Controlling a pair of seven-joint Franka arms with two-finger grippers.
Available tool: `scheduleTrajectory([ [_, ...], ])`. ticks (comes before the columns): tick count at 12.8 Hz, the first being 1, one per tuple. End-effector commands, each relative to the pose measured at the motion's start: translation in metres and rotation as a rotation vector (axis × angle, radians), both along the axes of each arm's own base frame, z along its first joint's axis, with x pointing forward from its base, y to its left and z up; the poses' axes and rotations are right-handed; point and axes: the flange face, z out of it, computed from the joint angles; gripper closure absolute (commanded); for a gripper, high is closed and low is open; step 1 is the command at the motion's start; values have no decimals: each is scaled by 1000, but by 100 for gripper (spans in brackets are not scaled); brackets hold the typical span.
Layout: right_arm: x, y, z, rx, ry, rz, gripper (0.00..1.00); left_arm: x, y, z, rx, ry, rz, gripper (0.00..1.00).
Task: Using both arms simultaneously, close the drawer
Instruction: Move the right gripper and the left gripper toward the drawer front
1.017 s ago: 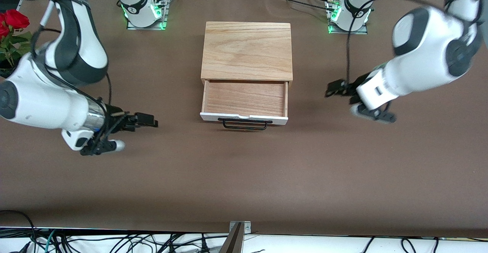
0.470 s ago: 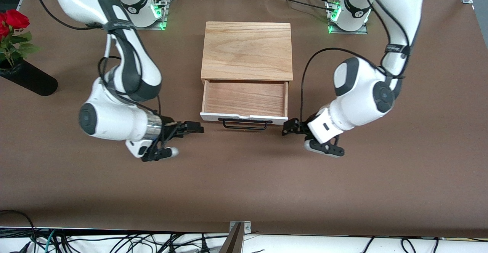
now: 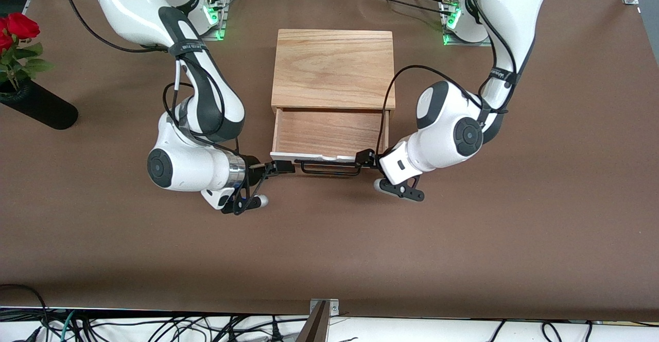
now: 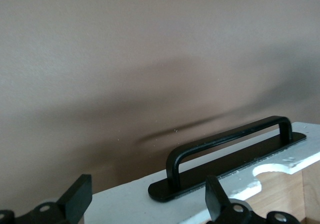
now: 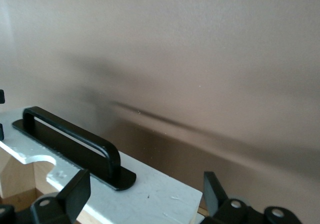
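Observation:
The drawer (image 3: 329,132) stands pulled out of the light oak box (image 3: 333,69). Its white front panel (image 3: 314,158) and black wire handle (image 3: 329,170) face the front camera. My right gripper (image 3: 282,167) is open at the panel's end toward the right arm. In the right wrist view its fingers (image 5: 75,191) straddle the panel (image 5: 160,194) beside the handle (image 5: 75,139). My left gripper (image 3: 365,158) is open at the panel's other end. In the left wrist view its fingers (image 4: 217,199) straddle the panel (image 4: 125,199) by the handle (image 4: 230,141). Neither holds anything.
A black vase with red roses (image 3: 31,102) lies at the right arm's end of the table. The green-lit arm bases (image 3: 206,15) stand at the back edge. A camera mount (image 3: 319,321) and cables sit at the table's front edge.
Both arms have swung in from the table's ends toward the drawer. Their open grippers now sit at the two ends of the front panel. The drawer has not moved.

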Motion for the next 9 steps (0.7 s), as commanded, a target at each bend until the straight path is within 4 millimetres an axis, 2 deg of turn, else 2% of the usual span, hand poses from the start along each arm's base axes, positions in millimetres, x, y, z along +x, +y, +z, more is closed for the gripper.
scheduleTrajectory([
  [1,-13,10,-16,4,38,16,0,0,2,1,-16,13,-1,0],
  [3,-23,14,-29,-6,66,24,0,-1,3,-1,-13,26,2,0],
  [6,-31,18,-34,-15,99,22,0,-21,8,-17,18,177,-69,0],
  [9,-43,21,-41,-19,127,33,0,-42,12,-19,45,343,-148,0],
])
